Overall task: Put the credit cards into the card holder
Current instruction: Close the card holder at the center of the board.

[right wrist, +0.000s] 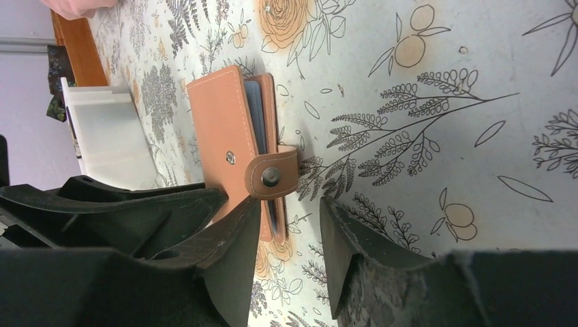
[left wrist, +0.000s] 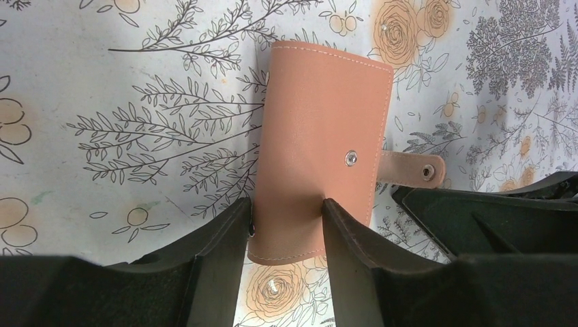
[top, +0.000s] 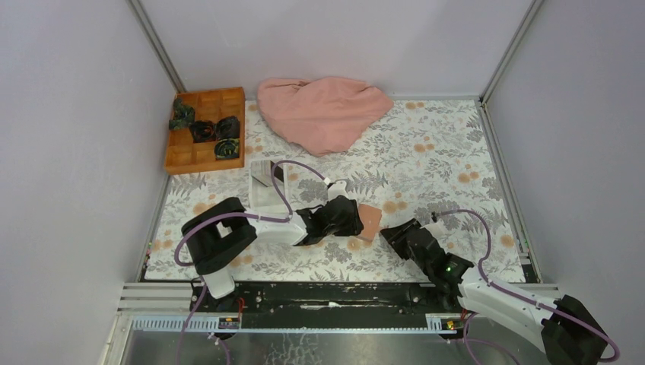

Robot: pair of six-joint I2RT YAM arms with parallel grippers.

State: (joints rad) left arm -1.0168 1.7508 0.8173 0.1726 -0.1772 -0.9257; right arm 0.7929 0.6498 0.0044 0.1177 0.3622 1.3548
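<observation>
The reddish-brown card holder lies folded on the floral cloth, its snap strap undone and sticking out. My left gripper is on its near end: jaws apart, one finger at the spine edge, the other finger on the cover. The right wrist view shows the holder edge-on with a blue credit card between its covers and the strap curled up. My right gripper is open and empty just short of the strap. A grey card-like piece leans in the white tray.
A white shallow tray stands just left of my left gripper. An orange wooden compartment box with dark green items sits at the back left. A crumpled pink cloth lies at the back middle. Walls close in on both sides.
</observation>
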